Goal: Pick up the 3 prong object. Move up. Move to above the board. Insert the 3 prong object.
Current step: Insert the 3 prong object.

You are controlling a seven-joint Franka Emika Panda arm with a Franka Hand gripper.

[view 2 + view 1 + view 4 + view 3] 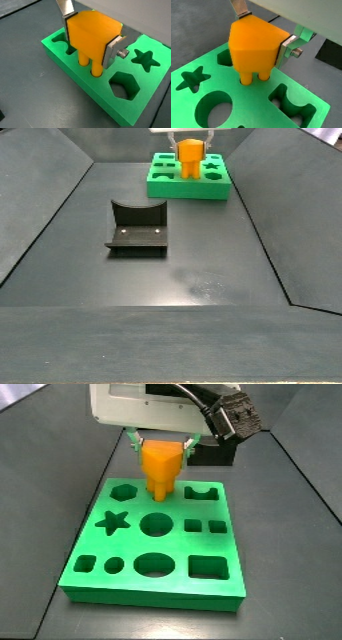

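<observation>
My gripper [262,41] clamps the small orange-yellow plastic 3 prong object [254,47], its legs touching the flat bright green board [134,549] on the dark floor [187,268]

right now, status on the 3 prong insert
Gripper shut on the 3 prong object, over the board. Prongs at the board's surface, seating depth unclear. Nothing in the way.

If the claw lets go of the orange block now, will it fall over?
Probably not. The 3 prong object is tall and narrow, so tippy alone, but its legs already sit in the board. The gripper clamps its smooth, stiff-looking sides, which might slip.
</observation>
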